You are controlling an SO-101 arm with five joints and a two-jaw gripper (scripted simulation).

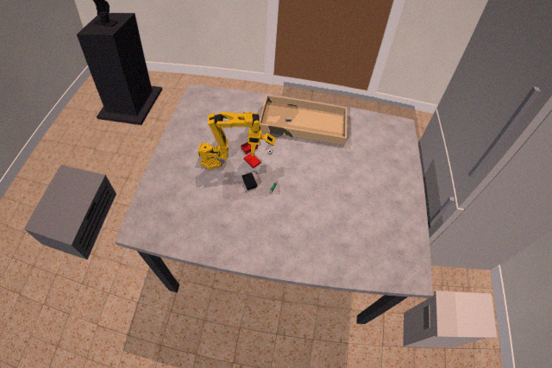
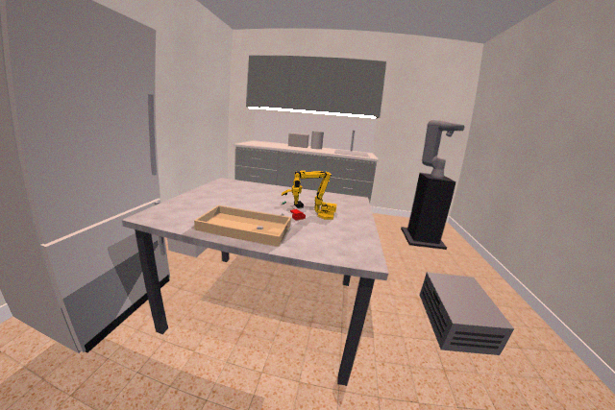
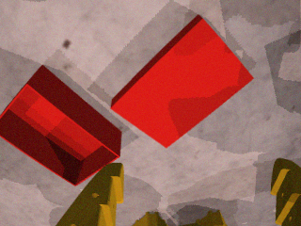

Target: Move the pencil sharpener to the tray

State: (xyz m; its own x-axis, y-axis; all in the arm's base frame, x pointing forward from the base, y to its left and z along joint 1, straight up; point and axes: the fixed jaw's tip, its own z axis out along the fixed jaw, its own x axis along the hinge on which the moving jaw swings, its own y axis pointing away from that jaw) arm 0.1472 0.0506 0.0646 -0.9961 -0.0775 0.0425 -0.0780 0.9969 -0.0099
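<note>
The red box's base (image 1: 246,147) (image 2: 299,215) (image 3: 61,118) stands open side up on the table and looks empty in the wrist view. Its red lid (image 1: 252,160) (image 3: 183,85) lies beside it, flat closed face up, a narrow gap between them. The pencil sharpener appears to be the small grey piece (image 1: 288,119) (image 2: 259,228) lying in the wooden tray (image 1: 323,124) (image 2: 231,229). My gripper (image 1: 263,149) (image 2: 289,199) (image 3: 198,167) is open with nothing between its fingers. It hangs above the table, close to the lid and base.
A hex nut (image 1: 270,151) lies to the right of the red pieces. A black box (image 1: 249,181) and a small green item (image 1: 272,187) (image 2: 283,203) lie on the side of the lid away from the tray. The tray has raised walls.
</note>
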